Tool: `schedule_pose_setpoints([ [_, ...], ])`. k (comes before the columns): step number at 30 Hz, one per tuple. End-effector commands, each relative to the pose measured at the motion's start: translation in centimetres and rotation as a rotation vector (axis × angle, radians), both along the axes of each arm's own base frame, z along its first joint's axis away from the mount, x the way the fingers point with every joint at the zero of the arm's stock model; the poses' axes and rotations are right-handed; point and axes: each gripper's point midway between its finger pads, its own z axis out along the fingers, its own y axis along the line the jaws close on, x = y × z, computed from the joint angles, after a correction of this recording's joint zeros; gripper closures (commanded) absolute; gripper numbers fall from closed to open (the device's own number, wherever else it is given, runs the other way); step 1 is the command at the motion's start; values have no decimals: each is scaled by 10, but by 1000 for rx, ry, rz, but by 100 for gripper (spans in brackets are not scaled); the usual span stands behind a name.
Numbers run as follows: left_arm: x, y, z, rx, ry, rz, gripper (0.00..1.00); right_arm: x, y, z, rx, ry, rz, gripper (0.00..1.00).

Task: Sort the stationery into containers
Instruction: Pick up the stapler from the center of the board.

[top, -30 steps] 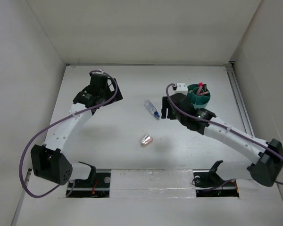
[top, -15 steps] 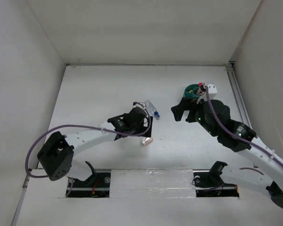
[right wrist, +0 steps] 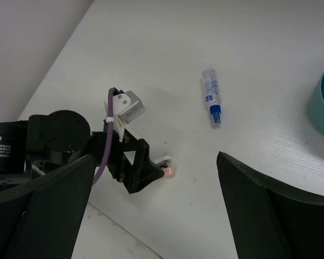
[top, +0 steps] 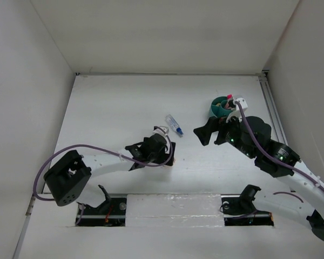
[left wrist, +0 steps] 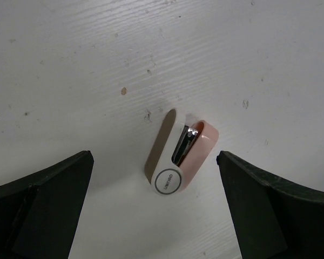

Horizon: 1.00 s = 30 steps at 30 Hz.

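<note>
The silver-pink oval piece (left wrist: 181, 159) lies flat on the white table between the fingers of my left gripper (left wrist: 154, 208), which hangs open just above it without touching. The top view has my left gripper (top: 166, 153) covering that piece. A clear blue-capped tube (top: 174, 125) lies a little farther back, also seen as the tube (right wrist: 211, 96) in the right wrist view. The teal bowl (top: 217, 107) stands at the back right with pink pens sticking up in it. My right gripper (top: 205, 135) is open and empty, raised between the tube and the bowl.
The bowl's rim (right wrist: 323, 102) shows at the right edge of the right wrist view. White walls close in the table on the left, back and right. The arm bases and their black brackets (top: 243, 197) sit along the near edge.
My left arm swung from the back left to the middle and came down over the oval piece. My right arm rose and its jaws opened wide.
</note>
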Motion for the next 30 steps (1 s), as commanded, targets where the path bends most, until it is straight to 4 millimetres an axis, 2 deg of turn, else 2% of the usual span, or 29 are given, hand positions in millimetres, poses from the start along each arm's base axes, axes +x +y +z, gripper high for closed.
schedule_pose_setpoints([
  [1, 0, -14, 2, 60, -69, -45, 0, -2, 8, 15, 38, -49, 43, 0],
  [3, -3, -18, -2, 109, -73, -53, 0, 1, 11, 10, 18, -41, 45, 0],
  [4, -8, -15, -13, 145, -59, -49, 0, 0, 12, 10, 19, -39, 54, 0],
  [14, -15, -20, -23, 183, -45, -42, 0, -1, 16, 7, 16, -30, 73, 0],
  [18, -17, -22, -28, 192, -28, -62, 8, -1, 16, 7, 16, -30, 73, 0],
  [24, -16, -23, -24, 183, -34, -62, 17, 0, 15, 7, 14, -31, 64, 0],
  [27, -19, -19, -26, 201, -23, -63, 20, 0, 15, 7, 14, -31, 64, 0],
  [30, -18, -23, -28, 206, -11, -69, 23, 0, 15, 7, 14, -31, 64, 0],
])
